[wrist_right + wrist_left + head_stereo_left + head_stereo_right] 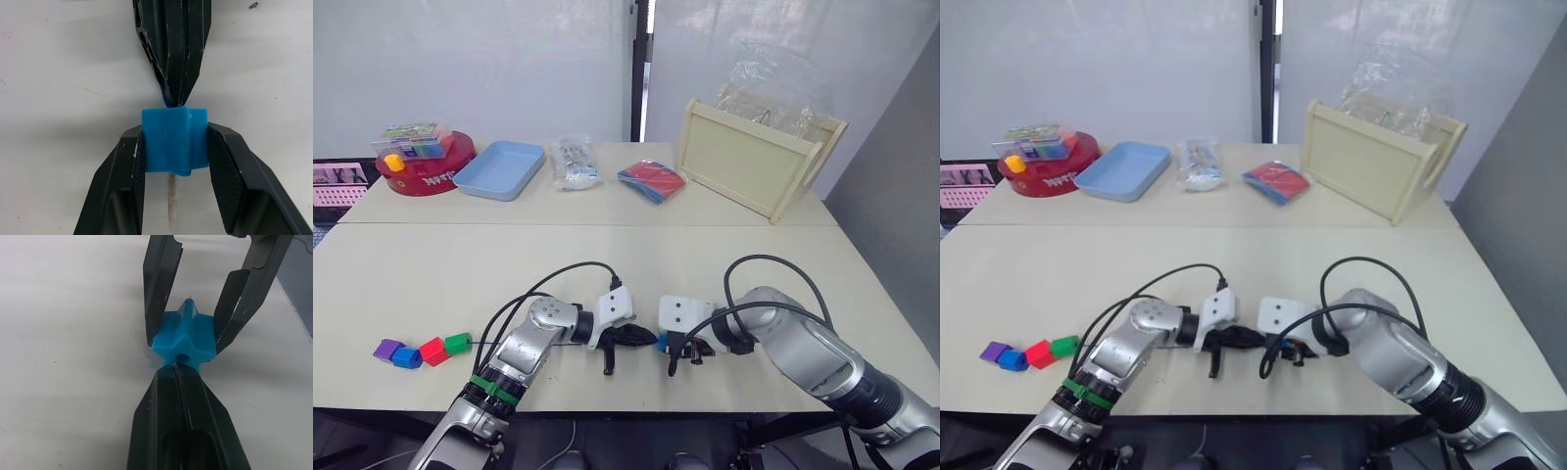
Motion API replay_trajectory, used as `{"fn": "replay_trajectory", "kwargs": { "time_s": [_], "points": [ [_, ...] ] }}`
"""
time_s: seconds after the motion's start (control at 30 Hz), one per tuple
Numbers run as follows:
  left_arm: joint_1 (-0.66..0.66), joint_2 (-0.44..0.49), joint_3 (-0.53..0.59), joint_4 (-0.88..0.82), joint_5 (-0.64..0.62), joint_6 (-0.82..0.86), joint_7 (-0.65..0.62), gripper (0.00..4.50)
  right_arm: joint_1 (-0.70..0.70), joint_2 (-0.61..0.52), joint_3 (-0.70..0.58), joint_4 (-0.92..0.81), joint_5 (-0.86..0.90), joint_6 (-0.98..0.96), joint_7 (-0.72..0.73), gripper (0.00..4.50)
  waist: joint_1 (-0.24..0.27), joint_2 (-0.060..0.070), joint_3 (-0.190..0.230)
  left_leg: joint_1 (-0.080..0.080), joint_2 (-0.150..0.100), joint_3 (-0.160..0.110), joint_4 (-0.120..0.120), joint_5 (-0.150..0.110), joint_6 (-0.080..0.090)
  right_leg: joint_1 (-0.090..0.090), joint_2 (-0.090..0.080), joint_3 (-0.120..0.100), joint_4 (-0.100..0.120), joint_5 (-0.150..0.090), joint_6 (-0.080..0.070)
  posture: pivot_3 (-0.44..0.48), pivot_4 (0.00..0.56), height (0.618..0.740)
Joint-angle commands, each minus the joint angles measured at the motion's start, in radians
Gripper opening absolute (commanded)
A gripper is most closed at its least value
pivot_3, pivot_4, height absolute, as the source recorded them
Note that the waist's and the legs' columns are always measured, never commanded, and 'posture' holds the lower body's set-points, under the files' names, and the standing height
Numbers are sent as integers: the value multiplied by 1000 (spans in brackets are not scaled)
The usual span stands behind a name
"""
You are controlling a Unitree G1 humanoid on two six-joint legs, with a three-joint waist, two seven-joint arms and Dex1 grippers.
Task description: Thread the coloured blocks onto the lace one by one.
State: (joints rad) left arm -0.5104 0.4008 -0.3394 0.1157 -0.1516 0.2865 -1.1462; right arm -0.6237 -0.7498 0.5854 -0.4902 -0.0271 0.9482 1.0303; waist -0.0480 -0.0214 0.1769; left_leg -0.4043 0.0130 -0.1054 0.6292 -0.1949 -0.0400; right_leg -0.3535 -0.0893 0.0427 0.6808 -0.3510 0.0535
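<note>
My right gripper (674, 347) is shut on the light blue block (174, 142), holding it just above the table near the front edge. My left gripper (644, 339) is shut on the lace, its tip pressed against the block's hole (182, 355). A bit of dark-blue cord (166, 102) shows at that tip. The lace's pale stiff tip (172, 205) sticks out of the block's other side. Purple (386, 349), blue (407, 358), red (433, 351) and green (458, 342) blocks lie in a row at the front left.
Along the far table stand a red round tin (426, 176), a light blue tray (501, 168), a clear bag (573, 162), a red and blue packet (652, 180) and a wooden box (754, 162). Black cables loop over both wrists.
</note>
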Motion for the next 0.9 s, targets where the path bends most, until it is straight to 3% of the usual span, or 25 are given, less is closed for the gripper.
{"fn": "replay_trajectory", "kwargs": {
  "time_s": [0.03, 0.1, 0.17, 0.37, 0.47, 0.7, 0.9],
  "points": [
    [1, 19, 55, -50, -50, 35, 2, 255, 20, 3, 36, 17, 12, 16, 4, 1316, 0, 0, 0, 0, 0, 0, 0, 0, 0, 0, 0, 0, 0, 0, 0, 0, 150, 740],
    [14, 43, 67, -67, -68, 52, -19, 818, 20, 2, 35, 14, 7, 13, -1, 1316, -1, 0, 0, 0, 0, 0, 0, 0, 0, 0, 0, 0, 0, 0, 0, 0, 150, 740],
    [27, 67, 82, -84, -87, 56, -35, 1478, 20, 0, 33, 13, 1, -1, -6, 2374, 1, 0, 0, 0, 0, 0, 0, 0, 0, 0, 0, 0, 0, 0, 0, 0, 150, 740],
    [54, 86, 105, -120, -148, 18, -94, 3458, 16, -41, -50, 34, 8, -81, 1, 4350, 8, 0, 0, -2, -1, 0, 0, 0, 0, -1, -1, 0, -1, 0, 0, 0, 150, 740],
    [59, 67, 95, -120, -161, -11, -108, 4418, 39, -101, -147, 10, 76, -121, 58, 4500, 16, 0, 1, -4, -2, 0, 0, 0, 0, -1, -2, -1, -2, 0, 0, 0, 150, 740],
    [16, -13, 31, 6, -95, -150, -110, 4466, 130, -235, -328, -33, 191, -143, 126, 4500, 26, 0, 1, -4, -2, 0, 0, 0, 0, -2, -3, -1, -2, 0, 0, 0, 150, 740],
    [-31, -70, -9, 112, -57, -212, -116, 4466, 159, -259, -356, -40, 196, -133, 90, 4500, 24, 0, 1, -5, -2, 1, 1, 0, 0, -2, -3, 0, -2, 0, 0, 0, 150, 740]
  ]
}}
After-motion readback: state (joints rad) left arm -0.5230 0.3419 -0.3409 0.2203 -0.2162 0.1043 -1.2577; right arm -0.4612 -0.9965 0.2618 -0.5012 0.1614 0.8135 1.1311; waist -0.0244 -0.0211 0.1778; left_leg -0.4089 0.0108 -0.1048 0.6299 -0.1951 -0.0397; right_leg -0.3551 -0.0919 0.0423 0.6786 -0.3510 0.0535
